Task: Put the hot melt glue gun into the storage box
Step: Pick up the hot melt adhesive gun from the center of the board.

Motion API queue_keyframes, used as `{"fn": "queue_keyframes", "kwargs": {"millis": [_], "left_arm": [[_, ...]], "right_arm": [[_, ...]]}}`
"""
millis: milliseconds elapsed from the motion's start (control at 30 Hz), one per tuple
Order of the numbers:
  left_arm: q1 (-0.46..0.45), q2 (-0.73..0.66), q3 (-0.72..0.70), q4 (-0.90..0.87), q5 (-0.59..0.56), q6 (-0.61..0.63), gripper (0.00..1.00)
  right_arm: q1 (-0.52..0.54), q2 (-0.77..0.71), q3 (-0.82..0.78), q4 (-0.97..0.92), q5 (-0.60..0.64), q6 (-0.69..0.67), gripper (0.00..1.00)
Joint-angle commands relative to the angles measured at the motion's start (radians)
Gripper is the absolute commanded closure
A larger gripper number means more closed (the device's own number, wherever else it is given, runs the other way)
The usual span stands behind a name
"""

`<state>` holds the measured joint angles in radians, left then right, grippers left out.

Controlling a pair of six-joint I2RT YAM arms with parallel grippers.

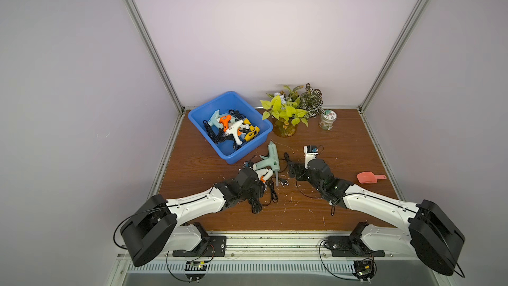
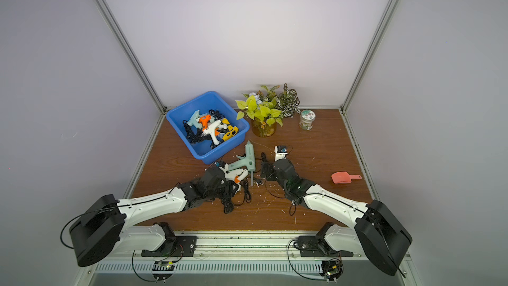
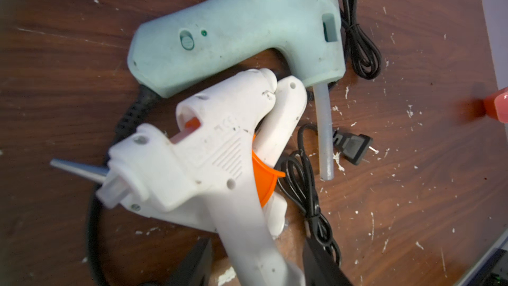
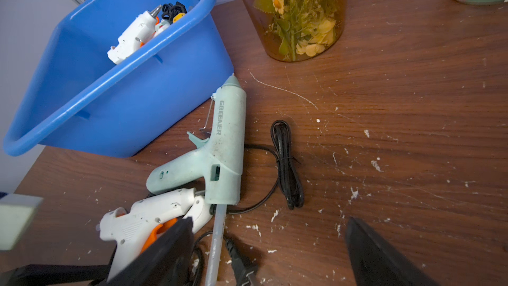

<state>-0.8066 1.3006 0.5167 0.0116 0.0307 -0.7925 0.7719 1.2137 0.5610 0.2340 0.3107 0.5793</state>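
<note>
The left gripper [image 3: 257,246] brackets the white glue gun [image 3: 192,166] by its handle, outside the storage box [image 1: 225,100].

Its fingers [image 3: 200,260] stand partway in, one on each side of the handle; whether they press it yet cannot be told. The handle is probably chosen as the slim part facing the arm. The gun is white with orange parts and a thin metal nozzle. It lies on the table [image 1: 316,202] across a second white gun [image 3: 288,105], with the mint glue gun [image 3: 233,28] at its 1 o'clock. The box, already holding several guns, sits at 11 o'clock. The right gripper [image 4: 275,257], spread and empty, hovers at 3 o'clock.
</note>
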Motion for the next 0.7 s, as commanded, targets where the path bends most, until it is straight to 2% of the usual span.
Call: {"fn": "queue_keyframes", "kwargs": {"millis": [0,133,333,467,667], "left_arm": [[-0.012,0.034,0.027,0.002,0.008,0.016,0.41],[-0.012,0.061,0.034,0.005,0.0,0.017,0.41],[-0.012,0.085,0.039,0.013,-0.027,0.013,0.52],[-0.012,0.076,0.04,0.013,-0.066,0.004,0.67],[-0.011,0.022,0.036,-0.001,-0.11,-0.008,0.98]], "right_arm": [[-0.001,-0.025,0.005,0.002,0.027,-0.007,0.06],[-0.002,-0.034,0.002,0.006,0.033,-0.009,0.06],[-0.002,-0.043,-0.001,0.006,0.039,-0.011,0.05],[-0.004,-0.046,-0.008,0.008,0.04,-0.008,0.05],[-0.006,-0.055,-0.008,0.004,0.044,-0.009,0.05]]}}
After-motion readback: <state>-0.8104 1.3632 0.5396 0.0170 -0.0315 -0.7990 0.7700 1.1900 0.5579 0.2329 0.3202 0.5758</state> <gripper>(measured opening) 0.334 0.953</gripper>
